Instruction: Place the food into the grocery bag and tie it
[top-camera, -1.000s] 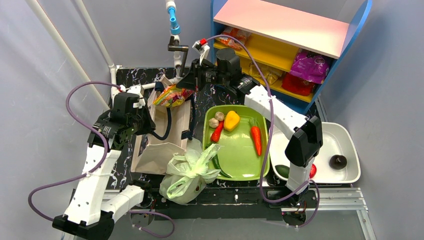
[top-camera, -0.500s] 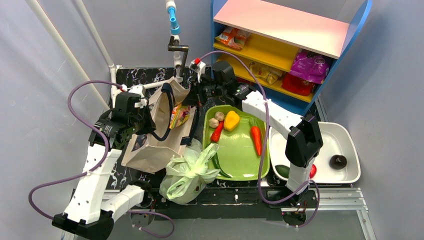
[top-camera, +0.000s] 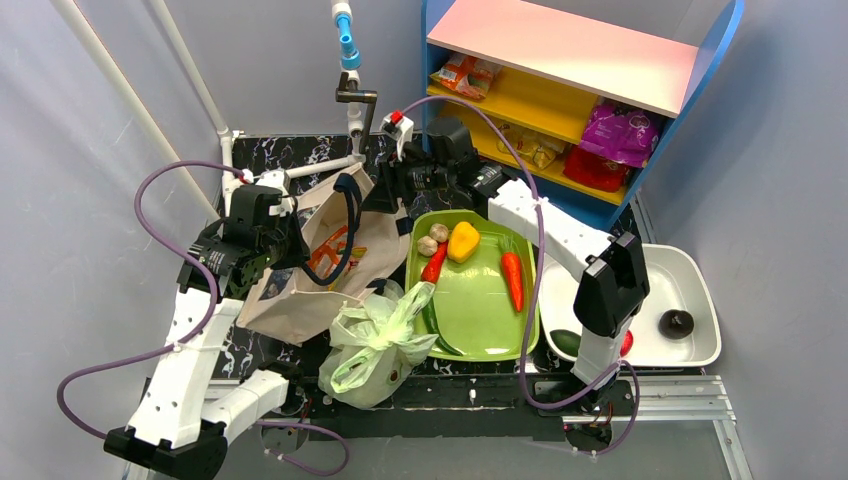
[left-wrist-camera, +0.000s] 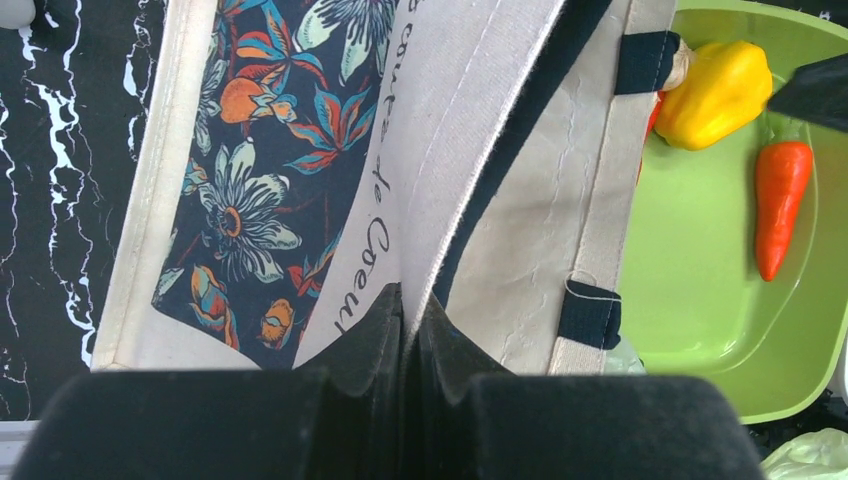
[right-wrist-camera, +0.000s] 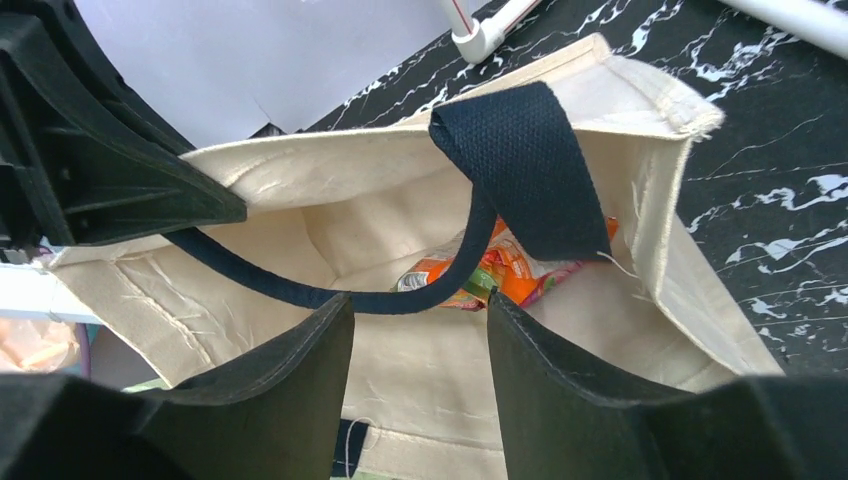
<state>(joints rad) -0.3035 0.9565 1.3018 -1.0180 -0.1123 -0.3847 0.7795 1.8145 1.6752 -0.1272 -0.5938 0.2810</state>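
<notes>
Left wrist view shows my left fingers (left-wrist-camera: 375, 340) clamped flat together on one wall of the canvas tote (left-wrist-camera: 500, 200). That single pinch looks to be what props the tote, which leans over the surface (top-camera: 275, 150) in the top view. If the cloth slides out, I expect the tote to flop and tip out the snack packet (right-wrist-camera: 500, 275) lying at its bottom.

My right fingers (right-wrist-camera: 290, 380) stand wide apart and hold nothing. They sit just over the tote's mouth with the dark strap (right-wrist-camera: 510, 150) looped across between them, so I could snag it when pulling away.

The packet sits in the tote, while the pale-green grocery bag (top-camera: 375, 345) rests apart at the near edge beside the green tray (top-camera: 480, 310). I can't tell what that bag holds or whether its handles are knotted. The strap covers half the packet, and the left wrist shows me only the far wall of the tote's inside.
</notes>
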